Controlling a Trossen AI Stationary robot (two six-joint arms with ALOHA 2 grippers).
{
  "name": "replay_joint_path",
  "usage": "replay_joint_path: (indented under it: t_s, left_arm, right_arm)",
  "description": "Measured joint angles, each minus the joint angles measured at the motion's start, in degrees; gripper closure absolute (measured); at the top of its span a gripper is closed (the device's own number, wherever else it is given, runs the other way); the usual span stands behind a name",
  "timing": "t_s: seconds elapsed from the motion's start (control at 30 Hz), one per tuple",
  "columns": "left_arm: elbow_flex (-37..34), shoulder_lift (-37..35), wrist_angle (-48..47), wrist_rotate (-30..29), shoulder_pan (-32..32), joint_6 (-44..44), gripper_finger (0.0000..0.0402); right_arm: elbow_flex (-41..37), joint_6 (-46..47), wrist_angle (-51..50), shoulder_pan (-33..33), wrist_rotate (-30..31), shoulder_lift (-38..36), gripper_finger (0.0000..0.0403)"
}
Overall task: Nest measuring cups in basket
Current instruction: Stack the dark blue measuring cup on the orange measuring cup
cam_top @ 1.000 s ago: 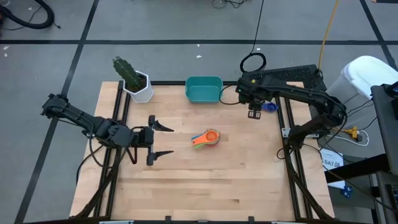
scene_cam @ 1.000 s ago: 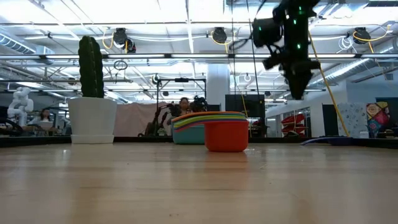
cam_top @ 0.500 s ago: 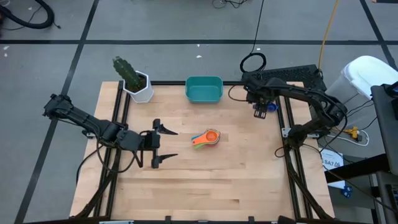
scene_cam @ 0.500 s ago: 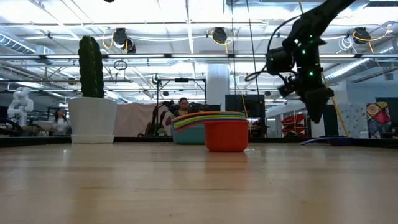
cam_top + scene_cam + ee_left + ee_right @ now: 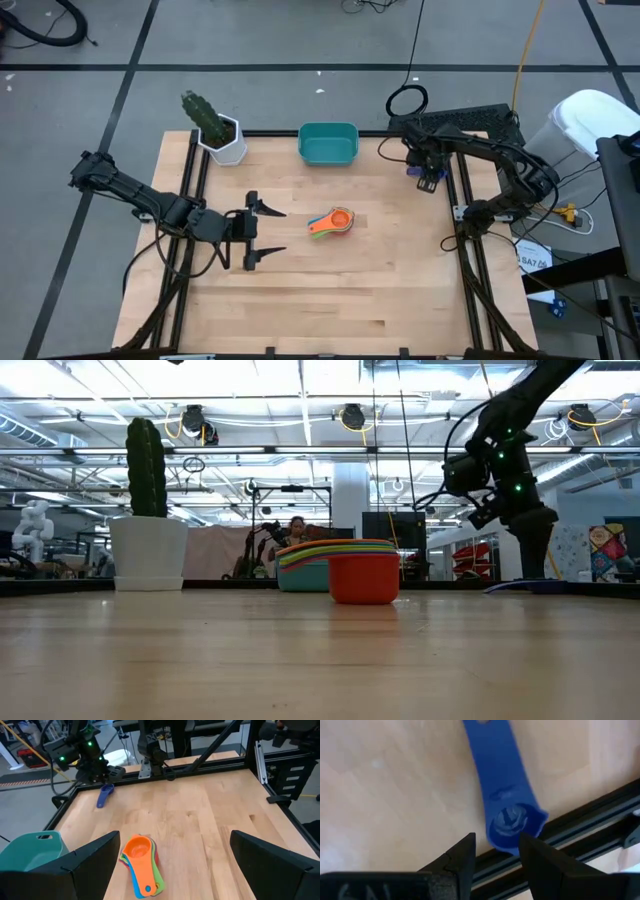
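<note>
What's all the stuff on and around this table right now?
Stack of measuring cups: one nested stack, orange on top, with green, yellow, red and blue; table middle.
Blue measuring cup: one, alone by the table's far right edge.
Basket: one, teal, far edge, middle.
Potted cactus: one, green in white pot, far left corner.
Table: one, light wood.
Left gripper: open, left of the stack.
Right gripper: fingers apart, right above the blue cup.

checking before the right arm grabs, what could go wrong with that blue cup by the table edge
The blue measuring cup lies right against the black frame rail, so the right gripper, jaws partly open above its bowl, may strike the rail or push the cup off. The basket is still far; a shallow pinch could slip in transit.
</note>
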Motion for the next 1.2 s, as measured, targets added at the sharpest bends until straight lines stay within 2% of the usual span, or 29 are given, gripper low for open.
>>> replay_joint_path:
  t_s: [0.17,0.3,0.5,0.83,1.03,1.2]
  left_arm:
    - [0.02,0.0,0.0,0.02,0.0,-0.07,0.0023]
    - [0.0,-0.02,0.0,0.02,0.0,-0.09,0.0023]
    - [0.0,-0.02,0.0,0.02,0.0,-0.11,0.0023]
    - [0.0,-0.02,0.0,0.02,0.0,-0.74,0.0023]
    - [0.02,-0.02,0.05,0.02,0.0,-0.94,0.0023]
    - [0.02,-0.02,1.79,0.04,0.0,-0.01,0.0023]
  right_arm:
    - [-2.8,0.85,0.05,0.0,-4.27,0.0,0.0261]
    - [-5.94,1.01,3.15,-0.02,-4.2,0.0,0.0261]
    - [-7.69,0.1,6.68,-0.02,-1.02,-0.02,0.0261]
    - [-7.69,0.93,8.78,-0.02,-1.26,-0.48,0.0261]
    - [-7.69,2.95,6.53,0.12,-0.85,-0.48,0.0261]
    - [-7.69,5.27,5.68,0.12,2.55,-0.62,0.0261]
